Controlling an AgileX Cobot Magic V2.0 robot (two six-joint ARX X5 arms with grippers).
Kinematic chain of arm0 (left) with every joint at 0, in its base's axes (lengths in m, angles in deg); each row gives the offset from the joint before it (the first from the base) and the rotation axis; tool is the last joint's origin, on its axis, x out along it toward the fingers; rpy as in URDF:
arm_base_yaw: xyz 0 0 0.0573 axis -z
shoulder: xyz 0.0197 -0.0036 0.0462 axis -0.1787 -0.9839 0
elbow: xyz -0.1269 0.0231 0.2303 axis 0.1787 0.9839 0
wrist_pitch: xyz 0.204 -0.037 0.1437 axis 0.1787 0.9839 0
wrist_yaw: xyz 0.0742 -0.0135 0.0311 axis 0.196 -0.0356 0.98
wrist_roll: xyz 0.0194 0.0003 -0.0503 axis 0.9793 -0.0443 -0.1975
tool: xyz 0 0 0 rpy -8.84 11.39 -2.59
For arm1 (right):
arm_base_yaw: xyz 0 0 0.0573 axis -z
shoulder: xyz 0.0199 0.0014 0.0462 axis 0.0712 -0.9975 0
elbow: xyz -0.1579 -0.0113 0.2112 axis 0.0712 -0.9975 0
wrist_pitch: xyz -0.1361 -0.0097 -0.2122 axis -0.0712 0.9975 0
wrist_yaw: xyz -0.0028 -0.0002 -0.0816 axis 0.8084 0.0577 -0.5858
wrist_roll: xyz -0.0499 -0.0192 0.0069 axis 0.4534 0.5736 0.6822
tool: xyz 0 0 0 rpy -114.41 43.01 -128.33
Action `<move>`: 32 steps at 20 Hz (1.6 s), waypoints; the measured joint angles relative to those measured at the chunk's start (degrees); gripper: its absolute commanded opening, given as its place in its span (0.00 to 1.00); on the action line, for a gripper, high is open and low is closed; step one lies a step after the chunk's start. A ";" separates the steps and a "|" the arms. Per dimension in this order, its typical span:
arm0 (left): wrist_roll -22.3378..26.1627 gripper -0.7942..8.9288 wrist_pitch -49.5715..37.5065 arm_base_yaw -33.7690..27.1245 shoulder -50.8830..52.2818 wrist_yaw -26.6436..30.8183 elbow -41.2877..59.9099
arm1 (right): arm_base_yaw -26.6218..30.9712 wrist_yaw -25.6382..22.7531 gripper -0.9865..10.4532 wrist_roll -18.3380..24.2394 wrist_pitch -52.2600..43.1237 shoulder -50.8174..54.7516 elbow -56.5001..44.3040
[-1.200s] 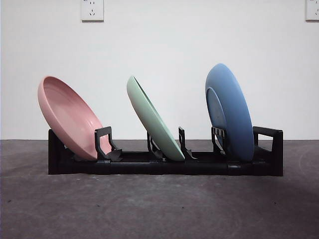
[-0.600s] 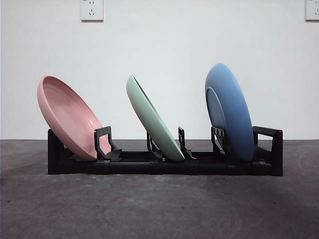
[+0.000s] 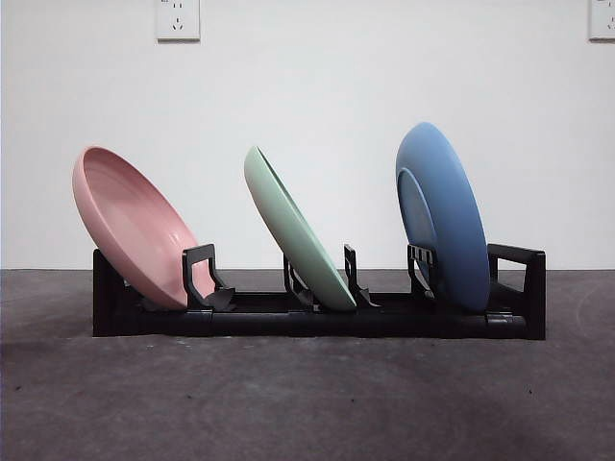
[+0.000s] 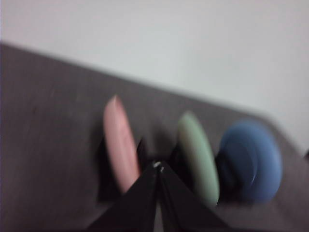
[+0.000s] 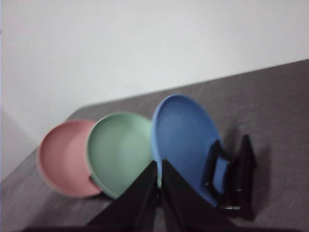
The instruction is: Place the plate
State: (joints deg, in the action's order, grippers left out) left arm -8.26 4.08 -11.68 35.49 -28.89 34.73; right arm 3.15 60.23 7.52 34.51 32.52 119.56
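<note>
Three plates, pink [image 3: 135, 230], green [image 3: 296, 230] and blue [image 3: 444, 216], stand in the black rack [image 3: 317, 315], well ahead of the left gripper [image 4: 157, 166] and right gripper [image 5: 158, 169], both pressed together and holding nothing. The pink and green plates lean steeply, so a nudge to the rack could probably tip them out, though the left wrist view is blurred. No brand, label or writing is readable.

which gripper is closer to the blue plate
Right, as a judgement. The right gripper looks straight at the blue plate, which is near the middle of its view; the left gripper faces the pink plate end of the rack.
</note>
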 measured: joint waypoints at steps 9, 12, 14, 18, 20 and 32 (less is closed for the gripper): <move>15.30 0.09 25.57 0.52 -16.15 -1.18 -11.89 | -0.11 0.92 0.10 10.91 22.23 -13.77 13.90; 17.42 0.27 26.99 0.66 -19.76 -1.16 -12.37 | -0.11 1.60 0.20 12.81 24.76 -17.81 14.67; 17.86 0.55 26.18 0.66 -20.31 -1.16 -12.37 | -0.11 2.19 0.35 13.81 24.92 -19.69 14.67; 18.23 0.56 24.52 0.66 -20.00 -1.18 -12.44 | -0.22 2.23 0.36 13.81 25.29 -20.90 14.67; 18.23 0.56 24.50 0.66 -19.80 -1.18 -12.44 | -1.36 2.25 0.32 12.46 25.42 -22.86 15.52; 17.73 0.56 23.02 0.66 -18.58 -1.18 -12.44 | -11.32 0.17 0.31 13.73 23.61 -60.04 42.49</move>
State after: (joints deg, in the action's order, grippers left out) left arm 9.46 27.09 -11.02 16.91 -30.07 22.29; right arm -8.17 60.40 21.24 58.12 -27.52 162.05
